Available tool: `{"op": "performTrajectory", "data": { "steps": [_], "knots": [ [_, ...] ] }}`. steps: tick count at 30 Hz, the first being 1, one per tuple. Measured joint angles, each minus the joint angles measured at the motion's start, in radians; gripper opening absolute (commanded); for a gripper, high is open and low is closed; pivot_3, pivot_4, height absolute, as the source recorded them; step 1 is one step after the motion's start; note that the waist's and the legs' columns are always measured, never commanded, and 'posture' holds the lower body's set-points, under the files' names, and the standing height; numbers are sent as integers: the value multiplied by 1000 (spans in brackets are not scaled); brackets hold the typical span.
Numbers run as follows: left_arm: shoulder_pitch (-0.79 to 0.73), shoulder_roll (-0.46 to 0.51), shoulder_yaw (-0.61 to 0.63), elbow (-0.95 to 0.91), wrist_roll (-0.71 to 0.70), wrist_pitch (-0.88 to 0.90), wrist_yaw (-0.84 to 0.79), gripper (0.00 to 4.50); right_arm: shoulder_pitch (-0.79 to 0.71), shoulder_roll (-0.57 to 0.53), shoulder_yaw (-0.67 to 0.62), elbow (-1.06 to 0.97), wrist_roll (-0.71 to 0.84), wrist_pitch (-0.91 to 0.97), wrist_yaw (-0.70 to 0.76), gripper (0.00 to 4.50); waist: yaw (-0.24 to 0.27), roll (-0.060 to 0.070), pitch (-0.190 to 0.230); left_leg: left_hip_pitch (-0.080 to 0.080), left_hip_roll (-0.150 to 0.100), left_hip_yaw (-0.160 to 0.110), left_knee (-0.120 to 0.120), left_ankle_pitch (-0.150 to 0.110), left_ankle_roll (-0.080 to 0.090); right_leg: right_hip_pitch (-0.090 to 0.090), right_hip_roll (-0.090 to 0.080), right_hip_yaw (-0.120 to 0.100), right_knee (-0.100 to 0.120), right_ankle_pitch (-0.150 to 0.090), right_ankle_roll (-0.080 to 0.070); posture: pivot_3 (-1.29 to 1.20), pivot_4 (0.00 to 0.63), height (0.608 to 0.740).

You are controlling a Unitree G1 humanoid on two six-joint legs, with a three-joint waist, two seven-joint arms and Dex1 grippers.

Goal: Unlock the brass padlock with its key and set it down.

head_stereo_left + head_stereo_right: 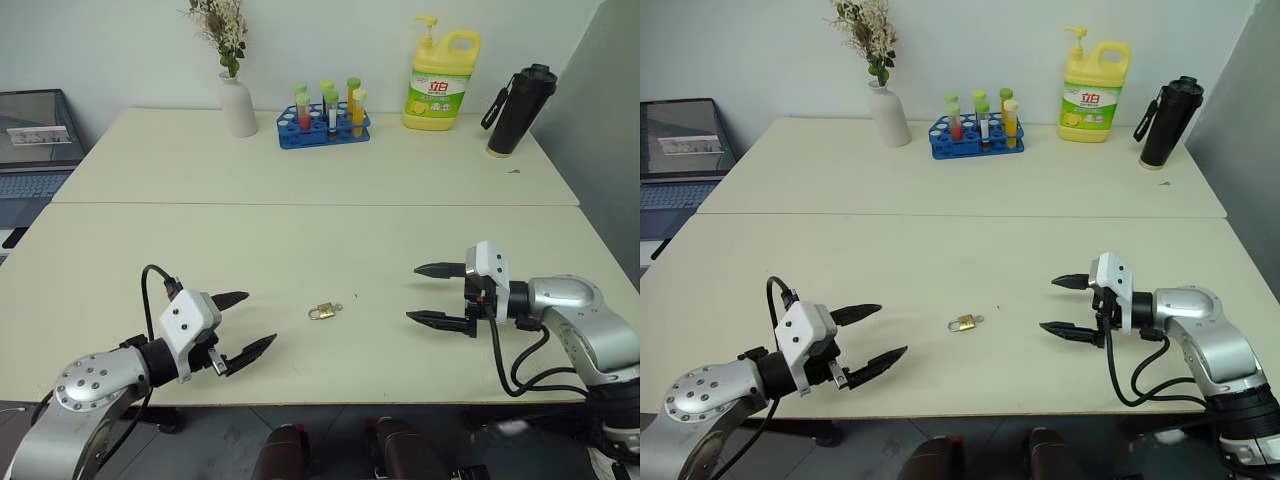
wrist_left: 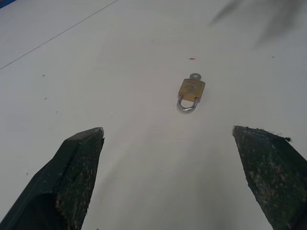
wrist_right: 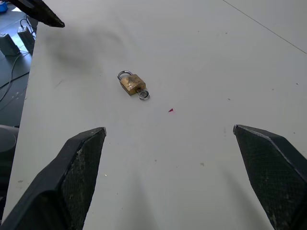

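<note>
Bare table [image 1: 300,260] surrounds the brass padlock [image 1: 322,312]; bottles stand well apart.

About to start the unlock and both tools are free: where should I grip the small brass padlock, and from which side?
Grip the small brass padlock across its flat rectangular body, coming from the left tool. It lies flat, its silver shackle toward that tool, while the silvery key sticks out toward the right tool, so the key end probably stays free.

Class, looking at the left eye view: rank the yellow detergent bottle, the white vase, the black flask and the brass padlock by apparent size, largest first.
1. yellow detergent bottle
2. black flask
3. white vase
4. brass padlock, smallest though nearest the camera
</note>
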Motion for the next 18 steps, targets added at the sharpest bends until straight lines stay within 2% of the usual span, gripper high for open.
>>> {"op": "performTrajectory", "data": {
  "steps": [13,18],
  "knots": [
    [-33,-16,-21,-6,44,1,35,4500,37,2,0,36,-8,-67,26,4462,0,0,0,0,0,0,0,0,0,0,0,0,0,0,0,0,150,740],
    [-56,-18,-20,-6,-16,11,-1,4500,39,2,0,32,-7,-61,28,4462,0,0,0,0,0,0,0,0,0,0,0,0,0,0,0,0,150,740]
  ]
}}
